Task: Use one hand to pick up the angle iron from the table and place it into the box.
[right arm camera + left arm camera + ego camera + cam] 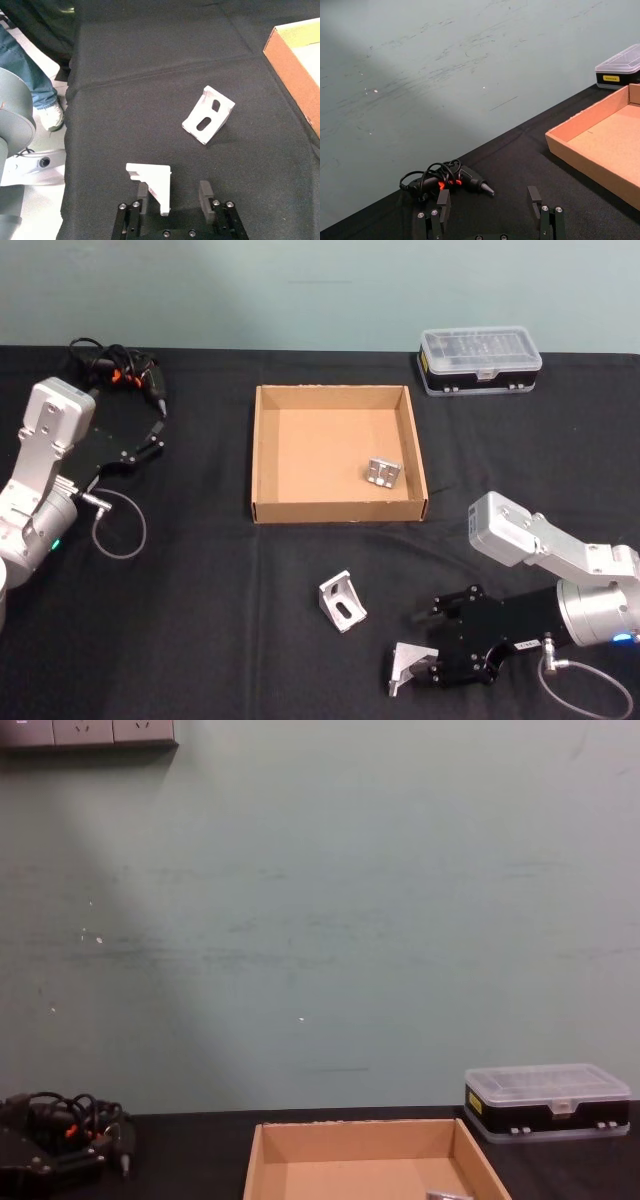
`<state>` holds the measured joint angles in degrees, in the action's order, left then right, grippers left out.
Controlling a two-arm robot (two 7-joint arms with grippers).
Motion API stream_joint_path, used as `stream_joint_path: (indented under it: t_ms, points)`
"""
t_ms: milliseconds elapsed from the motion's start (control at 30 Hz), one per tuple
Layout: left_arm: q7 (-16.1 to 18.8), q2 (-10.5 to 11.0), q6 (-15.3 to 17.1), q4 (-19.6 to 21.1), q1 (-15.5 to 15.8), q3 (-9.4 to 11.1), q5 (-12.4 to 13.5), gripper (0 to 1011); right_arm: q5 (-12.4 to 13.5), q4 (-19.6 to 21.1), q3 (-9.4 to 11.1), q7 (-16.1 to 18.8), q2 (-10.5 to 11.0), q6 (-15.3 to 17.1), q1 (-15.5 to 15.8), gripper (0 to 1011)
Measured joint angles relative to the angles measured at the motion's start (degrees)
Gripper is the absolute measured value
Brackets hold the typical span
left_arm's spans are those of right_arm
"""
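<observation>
Gaping, right hand [175,194] half-straddles one angle iron [150,181]; another iron [381,473] lies in box [256,455].

Three angle irons are counted: first angle iron [381,473] inside the box [340,510], second angle iron [342,601] on the open tabletop [220,630], third angle iron [407,665] at the right gripper [418,645]. One box is counted. One black case [480,358] with clear lid is counted. One corded tool [120,368] with tangled cables is counted. Two grippers are counted, the other being the left gripper [155,437]. One tabletop is counted.
</observation>
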<state>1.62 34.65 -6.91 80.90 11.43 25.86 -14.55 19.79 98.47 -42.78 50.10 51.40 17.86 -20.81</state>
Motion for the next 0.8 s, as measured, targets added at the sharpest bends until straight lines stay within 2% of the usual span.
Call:
stream_joint_path:
  t_ms: [167,233,367,433,500,600,800]
  points:
    - [0.0,0.0,0.0,0.0,0.0,0.0,0.0,1000,0.0,-0.21,0.03,-0.01,0.0,-0.16,-0.22,508]
    - [0.0,0.0,0.0,0.0,0.0,0.0,0.0,1000,0.0,-0.27,0.03,-0.01,-0.04,-0.21,-0.31,474]
    - [0.0,0.0,0.0,0.0,0.0,0.0,0.0,1000,-0.01,-0.43,0.01,0.0,-0.17,-0.38,-0.46,302]
    - [0.0,0.0,0.0,0.0,0.0,0.0,0.0,1000,-0.04,-0.5,-0.01,-0.02,-0.23,-0.47,-0.5,272]
    - [0.0,0.0,0.0,0.0,0.0,0.0,0.0,1000,-0.05,-0.52,-0.01,-0.07,-0.26,-0.56,-0.52,187]
    - [0.0,0.0,0.0,0.0,0.0,0.0,0.0,1000,-0.19,-0.54,0.01,-0.29,-0.32,-0.69,-0.54,111]
    - [0.0,0.0,0.0,0.0,0.0,0.0,0.0,1000,-0.28,-0.51,0.19,-0.65,-0.38,-0.74,-0.55,106]
